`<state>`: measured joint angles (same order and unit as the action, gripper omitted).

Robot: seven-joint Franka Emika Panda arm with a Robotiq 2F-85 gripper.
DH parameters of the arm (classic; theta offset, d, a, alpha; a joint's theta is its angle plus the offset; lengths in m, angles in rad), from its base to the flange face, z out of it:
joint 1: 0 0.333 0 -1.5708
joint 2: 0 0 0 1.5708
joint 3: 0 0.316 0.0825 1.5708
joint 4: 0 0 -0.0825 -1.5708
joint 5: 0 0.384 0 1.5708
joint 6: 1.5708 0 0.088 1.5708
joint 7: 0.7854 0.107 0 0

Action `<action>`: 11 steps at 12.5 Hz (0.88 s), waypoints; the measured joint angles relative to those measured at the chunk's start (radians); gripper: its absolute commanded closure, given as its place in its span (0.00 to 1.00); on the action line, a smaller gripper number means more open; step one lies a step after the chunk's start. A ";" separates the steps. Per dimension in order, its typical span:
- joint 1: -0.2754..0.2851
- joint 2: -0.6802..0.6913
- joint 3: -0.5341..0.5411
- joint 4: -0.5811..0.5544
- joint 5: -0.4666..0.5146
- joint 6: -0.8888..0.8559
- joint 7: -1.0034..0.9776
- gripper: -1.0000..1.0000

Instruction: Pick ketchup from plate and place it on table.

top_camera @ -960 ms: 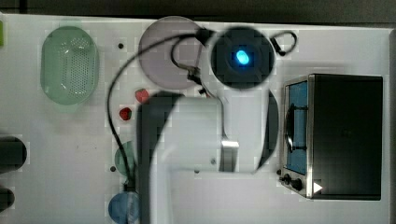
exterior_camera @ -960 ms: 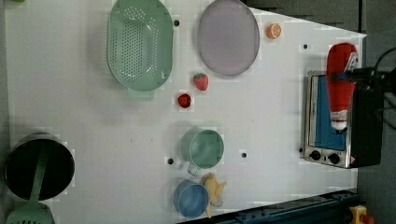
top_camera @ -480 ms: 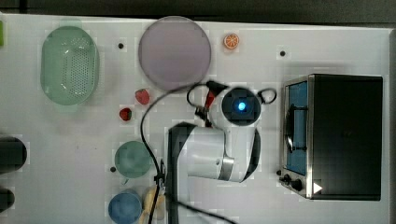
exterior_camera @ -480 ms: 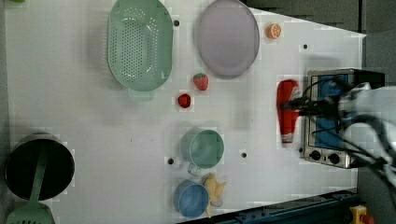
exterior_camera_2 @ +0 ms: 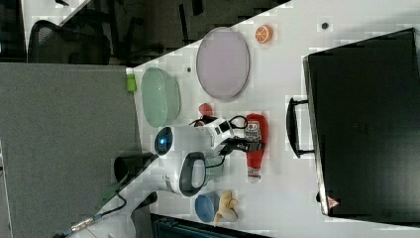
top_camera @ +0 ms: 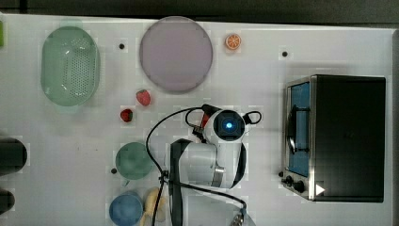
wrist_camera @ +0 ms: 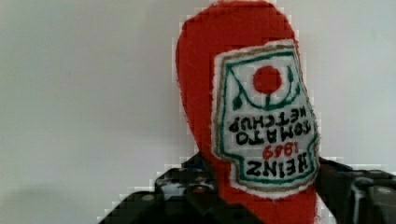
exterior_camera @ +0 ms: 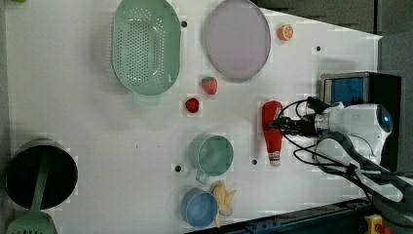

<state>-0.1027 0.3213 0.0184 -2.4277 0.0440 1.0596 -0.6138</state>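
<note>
My end effector (exterior_camera: pixel 285 124) is clamped on the ketchup bottle (exterior_camera: pixel 272 130), its black fingers (wrist_camera: pixel 187 186) pressed against either side of the red body at the labelled part, with the jaws held partway apart by the bottle's width. In the wrist view the white Heinz label faces the camera, its lettering upside down. In the left view the bottle's long axis runs parallel to the surface's right edge, its white cap pointing toward the near edge and its rounded base toward the plate (exterior_camera: pixel 236 39). The bottle is well off the plate, over the white surface (exterior_camera: pixel 87 126) between the teal mug (exterior_camera: pixel 210 155) and the toaster oven (exterior_camera: pixel 358 92). Whether it rests on the surface I cannot tell.
</note>
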 measured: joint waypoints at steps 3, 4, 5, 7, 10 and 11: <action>-0.001 0.007 0.017 0.000 0.009 0.049 0.000 0.12; -0.003 0.002 0.022 0.002 0.009 0.057 0.000 0.00; 0.000 -0.008 0.022 0.002 0.008 0.064 0.000 0.00; 0.002 -0.052 0.028 0.010 0.007 0.042 0.013 0.00; 0.010 -0.174 0.027 0.074 0.006 -0.133 0.104 0.00; 0.009 -0.226 0.027 0.102 0.005 -0.189 0.156 0.00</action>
<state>-0.0936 0.0953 0.0457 -2.3262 0.0488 0.8701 -0.4573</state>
